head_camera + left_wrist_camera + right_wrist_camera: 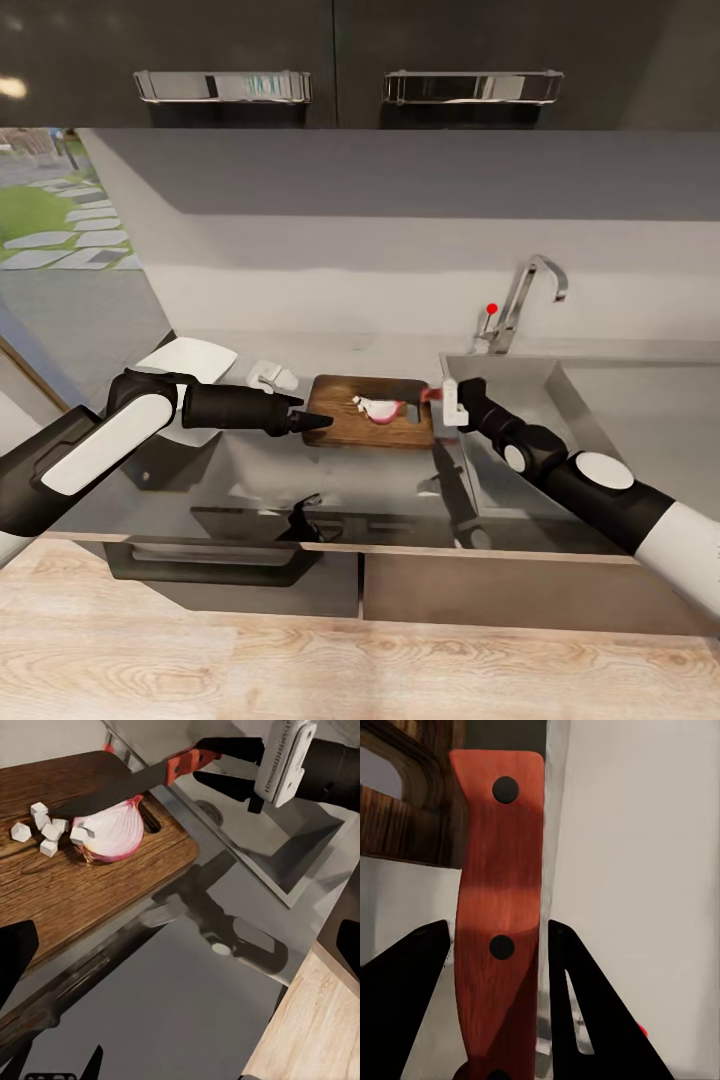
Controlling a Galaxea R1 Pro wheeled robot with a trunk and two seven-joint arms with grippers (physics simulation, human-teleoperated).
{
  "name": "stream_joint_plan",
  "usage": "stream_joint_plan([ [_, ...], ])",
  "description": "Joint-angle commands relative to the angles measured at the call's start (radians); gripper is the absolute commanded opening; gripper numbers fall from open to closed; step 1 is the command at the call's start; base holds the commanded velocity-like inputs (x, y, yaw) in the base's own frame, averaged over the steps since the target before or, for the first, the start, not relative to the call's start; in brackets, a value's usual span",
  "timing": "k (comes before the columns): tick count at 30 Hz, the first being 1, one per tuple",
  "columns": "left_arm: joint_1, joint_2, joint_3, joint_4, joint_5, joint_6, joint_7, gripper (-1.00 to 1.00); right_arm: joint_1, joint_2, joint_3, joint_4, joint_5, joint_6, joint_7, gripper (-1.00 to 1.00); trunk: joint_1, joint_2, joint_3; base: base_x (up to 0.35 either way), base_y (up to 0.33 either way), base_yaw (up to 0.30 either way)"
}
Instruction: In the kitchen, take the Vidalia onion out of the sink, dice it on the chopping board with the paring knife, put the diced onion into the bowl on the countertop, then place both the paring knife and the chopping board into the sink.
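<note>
Knife (127, 787), dark blade and riveted red handle, lies crosswise over grained board (67, 885); right hand (499, 945) clamps its handle; left hand (318, 421) state unclear.

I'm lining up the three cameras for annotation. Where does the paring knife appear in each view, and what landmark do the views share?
Head view: the paring knife lies across the right end of the chopping board, at the right gripper.
Left wrist view: knife near the upper middle, its blade over the onion.
Right wrist view: its reddish handle stands in the centre between the fingers.
Shared landmark: the chopping board's slot-handle end.
</note>
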Motion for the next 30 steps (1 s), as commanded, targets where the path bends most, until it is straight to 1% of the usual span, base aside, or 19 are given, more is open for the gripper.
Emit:
stream_joint_plan([
  [1, -0.002, 0.001, -0.001, 0.0, -0.004, 0.001, -0.005, 1.0, -0.002, -0.001, 0.008, -0.002, 0.011, 0.007, 0.004, -1.0, 0.0, -0.001, -0.001, 0.0, 0.0, 0.0],
  [2, -0.002, 0.001, -0.001, 0.0, -0.004, 0.001, -0.005, 1.0, -0.002, -0.001, 0.015, -0.002, 0.01, 0.007, 0.004, -1.0, 0.0, -0.001, -0.001, 0.0, 0.0, 0.0],
  [3, -0.002, 0.001, -0.001, 0.0, -0.004, 0.001, -0.005, 1.0, -0.002, -0.001, 0.032, -0.002, 0.01, 0.007, 0.004, -1.0, 0.0, -0.001, -0.001, 0.0, 0.0, 0.0],
  [19, -0.002, 0.0, -0.001, 0.001, -0.004, 0.001, -0.005, 1.0, -0.002, -0.001, 0.032, -0.003, 0.011, 0.007, 0.004, -1.0, 0.0, -0.001, -0.001, 0.0, 0.0, 0.0],
  [21, -0.002, 0.0, -0.001, 0.0, -0.004, 0.001, -0.005, 1.0, -0.002, -0.001, 0.026, -0.017, 0.012, 0.006, 0.004, -1.0, 0.0, -0.001, -0.001, 0.0, 0.0, 0.0],
  [22, -0.002, 0.0, -0.001, 0.001, -0.004, 0.001, -0.005, 1.0, -0.002, -0.001, 0.014, -0.033, 0.011, 0.006, 0.004, -1.0, 0.0, -0.001, -0.001, 0.0, 0.0, 0.0],
  [24, -0.002, 0.0, -0.001, 0.001, -0.004, 0.001, -0.005, 1.0, -0.002, -0.001, -0.038, -0.046, 0.011, 0.005, 0.005, -1.0, 0.0, -0.001, -0.001, 0.0, 0.0, 0.0],
  [26, -0.002, 0.0, -0.001, 0.0, -0.004, 0.0, -0.006, 1.0, -0.002, 0.0, -0.138, -0.055, 0.009, 0.004, 0.008, -1.0, 0.0, -0.001, -0.001, 0.0, 0.0, 0.0],
  [28, -0.002, -0.001, -0.001, 0.001, -0.004, -0.001, -0.005, 1.0, -0.002, -0.001, -0.18, -0.056, 0.006, 0.005, 0.024, -1.0, 0.0, -0.001, -0.001, 0.0, 0.0, 0.0],
  [29, -0.002, 0.0, -0.001, 0.001, -0.004, -0.001, -0.005, 1.0, -0.002, 0.0, -0.193, -0.056, 0.005, 0.005, 0.032, -1.0, 0.0, -0.001, -0.001, 0.0, 0.0, 0.0],
  [30, -0.002, 0.0, 0.0, 0.001, -0.004, -0.001, -0.005, 1.0, -0.002, 0.0, -0.228, -0.056, 0.004, 0.005, 0.052, -1.0, 0.0, -0.001, -0.001, 0.0, 0.0, 0.0],
])
